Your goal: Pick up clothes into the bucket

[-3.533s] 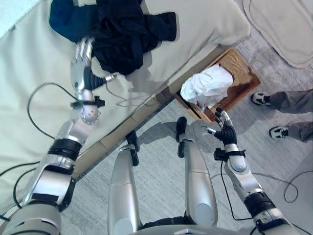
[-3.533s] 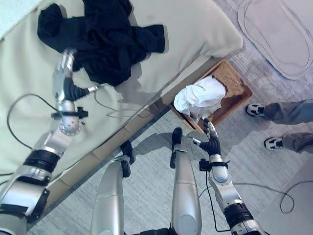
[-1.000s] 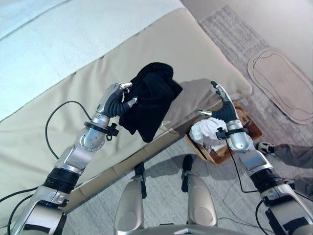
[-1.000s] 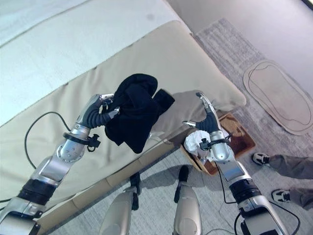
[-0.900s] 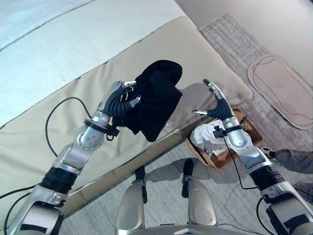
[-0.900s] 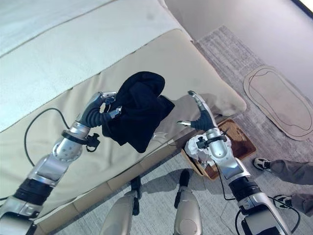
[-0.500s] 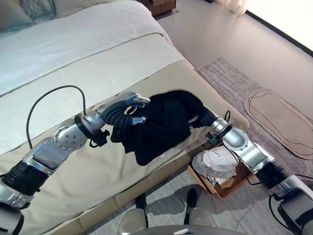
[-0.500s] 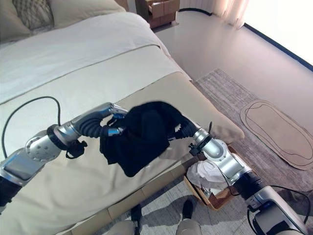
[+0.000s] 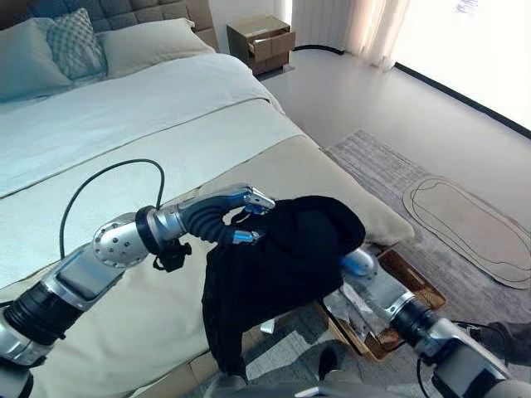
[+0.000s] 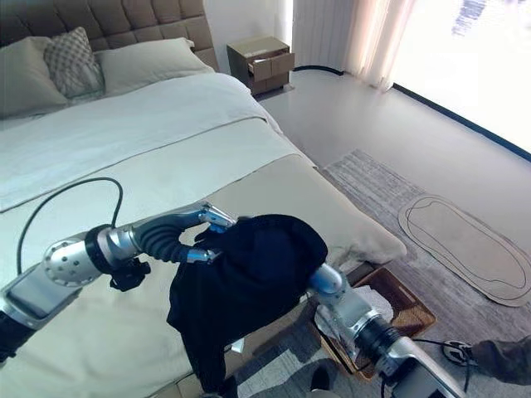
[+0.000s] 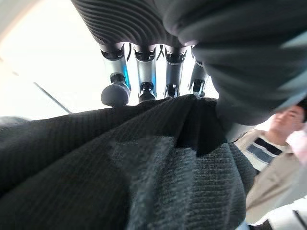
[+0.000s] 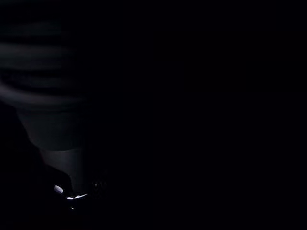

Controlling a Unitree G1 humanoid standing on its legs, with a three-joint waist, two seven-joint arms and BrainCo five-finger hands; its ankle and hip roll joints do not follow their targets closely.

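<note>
Left robot hand (image 9: 236,217): pinching the garment (image 9: 282,274).
Right robot hand: buried under it; can't tell.
Advice: carry rightward, release over basket (image 9: 419,286).

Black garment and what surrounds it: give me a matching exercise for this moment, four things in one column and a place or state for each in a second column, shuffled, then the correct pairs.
Things:
1. black garment
2. left hand
3. wicker basket
4. white cloth

Places or states:
A. lies inside the basket
B. stands on the floor beside the bed, below the garment
C. hangs in the air above the bed's edge
D. fingers curled into the dark fabric

Pairs: 1-C, 2-D, 3-B, 4-A
</note>
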